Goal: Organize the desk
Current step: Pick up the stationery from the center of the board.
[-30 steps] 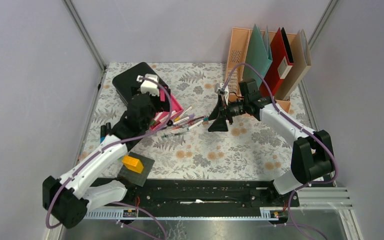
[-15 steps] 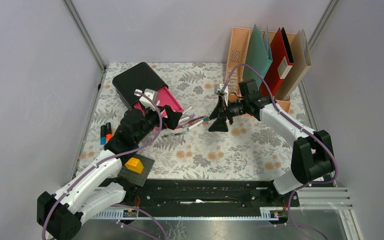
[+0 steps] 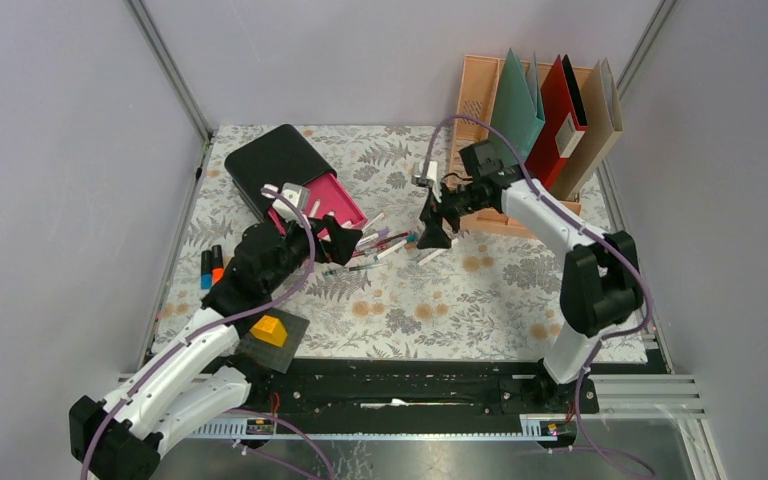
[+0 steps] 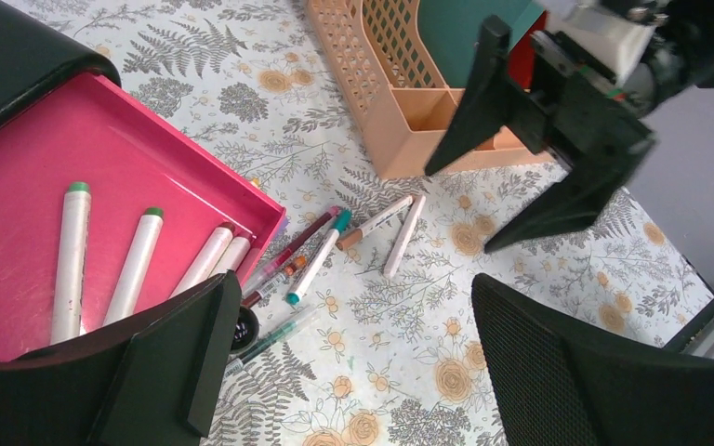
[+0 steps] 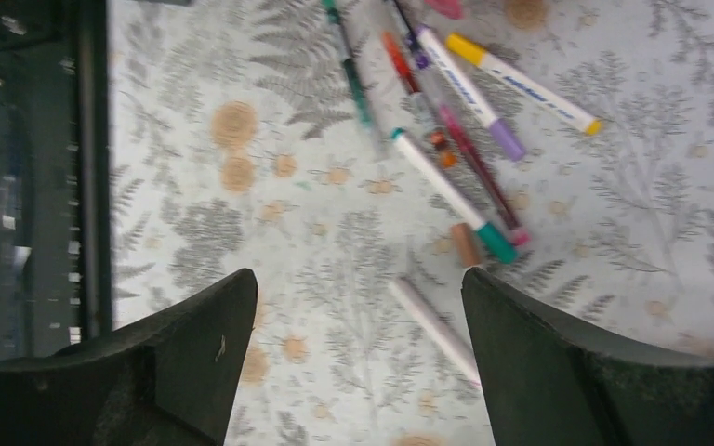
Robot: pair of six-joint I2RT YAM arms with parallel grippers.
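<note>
The desk is covered in a pale cloth with ferns and flowers. Several loose pens lie in a cluster at its middle. My left gripper hangs open just left of them, at the front corner of the open pink drawer. In the left wrist view the open left gripper holds nothing, with the pens ahead. My right gripper hovers open over the cluster's right end. In the right wrist view a pale pink pen lies between the empty right gripper's fingers.
The pink drawer holds several white markers and belongs to a black box. A peach file rack with folders stands at the back right. Two highlighters lie at the left edge. A yellow block sits on a dark pad.
My left arm has drawn back from over the drawer, bringing its gripper down beside the pens. The right gripper has shifted slightly left and farther back. Both stayed open.
</note>
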